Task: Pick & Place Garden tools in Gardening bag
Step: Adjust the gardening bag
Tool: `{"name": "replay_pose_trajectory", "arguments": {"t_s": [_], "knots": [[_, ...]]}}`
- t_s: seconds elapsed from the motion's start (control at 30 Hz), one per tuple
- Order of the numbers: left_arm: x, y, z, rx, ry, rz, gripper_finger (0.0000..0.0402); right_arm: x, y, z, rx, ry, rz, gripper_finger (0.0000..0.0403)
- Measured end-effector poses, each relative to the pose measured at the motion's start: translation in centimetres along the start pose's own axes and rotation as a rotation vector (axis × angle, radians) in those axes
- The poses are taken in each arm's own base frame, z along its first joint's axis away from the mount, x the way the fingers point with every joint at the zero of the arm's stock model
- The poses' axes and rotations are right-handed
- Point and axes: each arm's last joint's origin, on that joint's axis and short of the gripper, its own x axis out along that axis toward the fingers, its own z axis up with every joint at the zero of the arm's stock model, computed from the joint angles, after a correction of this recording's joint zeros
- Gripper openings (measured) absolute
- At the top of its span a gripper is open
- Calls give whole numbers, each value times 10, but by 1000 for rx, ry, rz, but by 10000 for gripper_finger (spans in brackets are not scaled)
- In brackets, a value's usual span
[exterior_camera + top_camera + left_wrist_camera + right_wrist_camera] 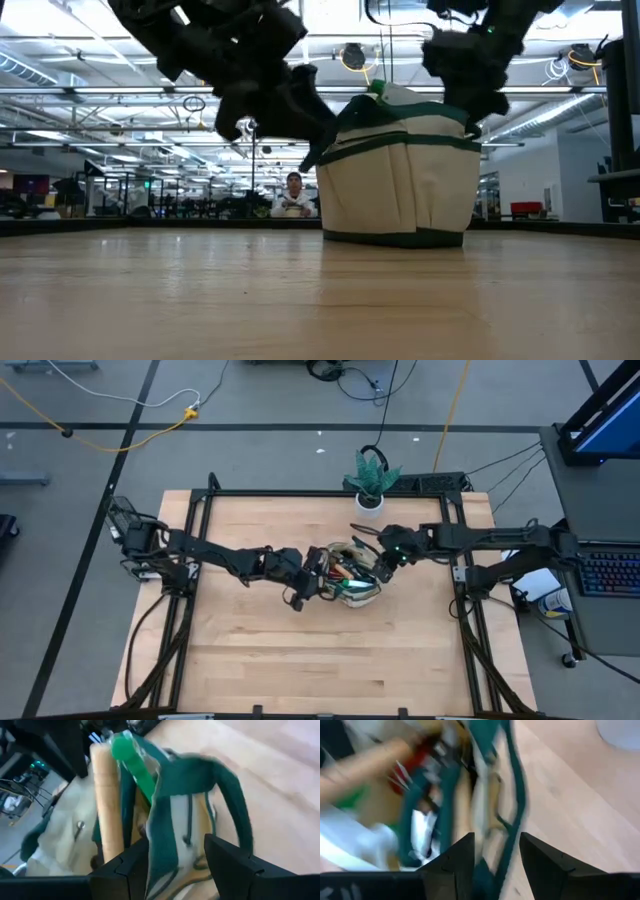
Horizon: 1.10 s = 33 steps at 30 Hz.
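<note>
The tan gardening bag [352, 575] with dark green trim stands on its base [395, 238] in the middle of the table. Tools stick out of its open top: a wooden handle [107, 795], a green piece [132, 760], a red-and-black piece [420, 760] and another wooden handle [360, 770]. My left gripper [318, 578] is at the bag's left rim and my right gripper [384, 567] at its right rim. Each is part open around the bag's top edge. My left gripper [177, 865] has the bag's green-trimmed rim and wall [167, 845] between its two fingers, next to a loop handle [235, 805]. It comes from the table's left, slanting down. The bag stays upright on the table. My right gripper [497, 860] has the bag's rim with a green strap [512, 820] between its two fingers. It comes from the table's right, slanting down. One layer or several, I cannot tell.
A green plant in a white pot [370, 478] stands at the table's far edge, just behind the bag. Bare wooden tabletop [320, 660] lies in front of the bag. A person [293, 195] sits far off in the room behind.
</note>
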Motion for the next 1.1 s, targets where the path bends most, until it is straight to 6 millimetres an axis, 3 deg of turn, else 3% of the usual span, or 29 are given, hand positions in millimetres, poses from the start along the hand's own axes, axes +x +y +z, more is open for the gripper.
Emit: {"name": "replay_pose_trajectory", "arguments": {"t_s": [0.2,0.33,0.5,0.77,0.87,1.1], "knots": [[6,-2,0,62,-20,13,170,15,-5,-7,-7,-10,-1,136],[5,0,1,66,-34,22,108,17,-3,-3,-44,-55,28,97],[5,2,1,66,-42,37,14,17,-1,1,-103,-89,69,20],[0,7,9,114,-75,109,5,11,2,5,-166,-151,101,5],[0,10,14,56,-91,108,10,6,3,7,-176,-196,118,5],[2,9,11,38,-16,78,9,12,5,2,-188,-130,126,3]]}}
